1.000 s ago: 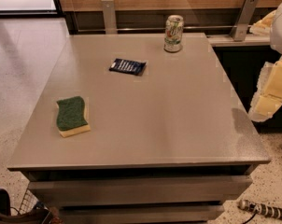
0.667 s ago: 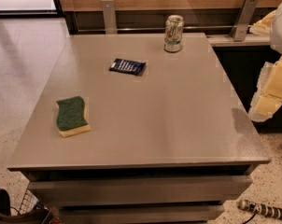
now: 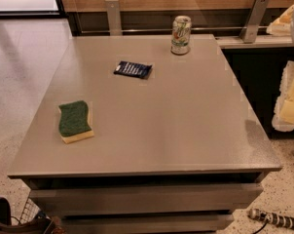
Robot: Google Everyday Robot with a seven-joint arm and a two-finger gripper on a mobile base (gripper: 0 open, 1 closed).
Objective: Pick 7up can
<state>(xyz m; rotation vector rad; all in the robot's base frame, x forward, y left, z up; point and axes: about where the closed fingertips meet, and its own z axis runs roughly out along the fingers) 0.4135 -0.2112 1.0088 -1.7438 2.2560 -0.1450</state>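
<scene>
Task status: nothing done yet, by my reading. The 7up can (image 3: 181, 35) stands free on the grey table (image 3: 186, 130) with nothing touching it. Approach, grasp and lift are all left to do.

Gripper (image 3: 290, 99): only pale, cream-coloured robot parts show, well to the right of the can and nearer the camera, off the table's side. Taken to be the gripper; whether it is apart or together, I cannot tell. It holds nothing that can be seen.

Can position: upright, at the table's far edge, just in front of the low wall with metal brackets.

Can appearance: small cylinder, silver-white body with green and red markings, shiny metal top. No dent visible. No tilt.

Other items, relative to the can:
- dark-blue packet (image 3: 132, 69), flat, to its left and a little nearer the camera, apart from it.
- green-and-yellow sponge (image 3: 75, 121), further left and nearer again, well apart.

The can's front and right sides look open to a reach.
</scene>
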